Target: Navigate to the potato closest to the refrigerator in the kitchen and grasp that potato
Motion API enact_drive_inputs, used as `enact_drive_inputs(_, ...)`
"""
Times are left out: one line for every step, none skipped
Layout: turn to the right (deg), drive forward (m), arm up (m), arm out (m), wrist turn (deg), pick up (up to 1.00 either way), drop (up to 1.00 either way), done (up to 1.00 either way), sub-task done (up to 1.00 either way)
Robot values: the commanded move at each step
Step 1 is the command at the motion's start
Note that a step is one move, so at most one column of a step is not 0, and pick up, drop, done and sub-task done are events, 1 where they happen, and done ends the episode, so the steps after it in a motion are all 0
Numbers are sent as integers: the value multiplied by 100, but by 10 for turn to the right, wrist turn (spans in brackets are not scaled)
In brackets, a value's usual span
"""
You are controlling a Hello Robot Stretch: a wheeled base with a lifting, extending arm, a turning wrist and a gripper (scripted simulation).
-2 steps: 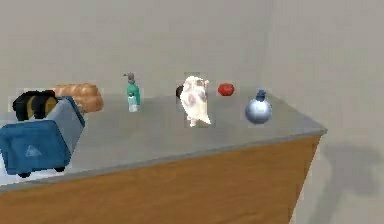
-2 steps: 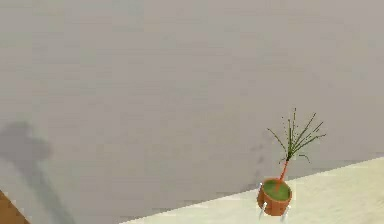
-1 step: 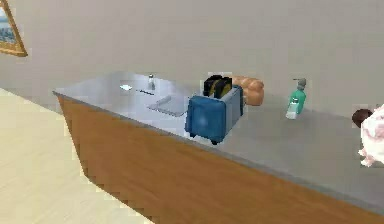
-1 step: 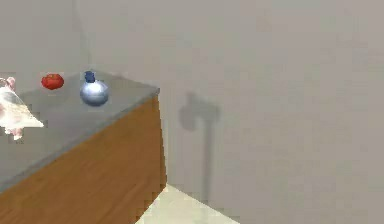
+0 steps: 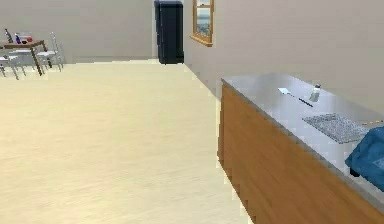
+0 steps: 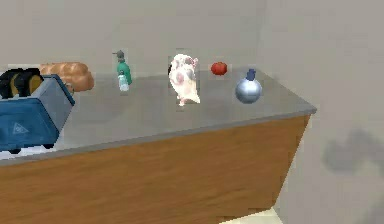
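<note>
A tall dark refrigerator (image 5: 168, 31) stands against the far wall in the forward view. A counter with a wooden front and grey top (image 5: 262, 100) runs down that view's right side. In the arm side view the same kind of counter (image 6: 150, 118) carries a brown loaf (image 6: 68, 75), a green-capped bottle (image 6: 123, 73), a pale pink figure (image 6: 184, 80), a small red round thing (image 6: 219, 68) and a grey round vessel (image 6: 248, 88).
A blue toaster (image 6: 30, 118) sits at the counter's left end and also appears as a blue toaster (image 5: 370, 155) by a sink (image 5: 335, 126) and a small bottle (image 5: 315, 94). A framed window is beside the refrigerator. A dining table (image 5: 22, 48) with chairs stands far left across open pale floor (image 5: 110, 140).
</note>
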Motion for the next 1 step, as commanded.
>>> enact_drive_inputs(-120, 0, 0, 0, 0, 0, 0, 0, 0)
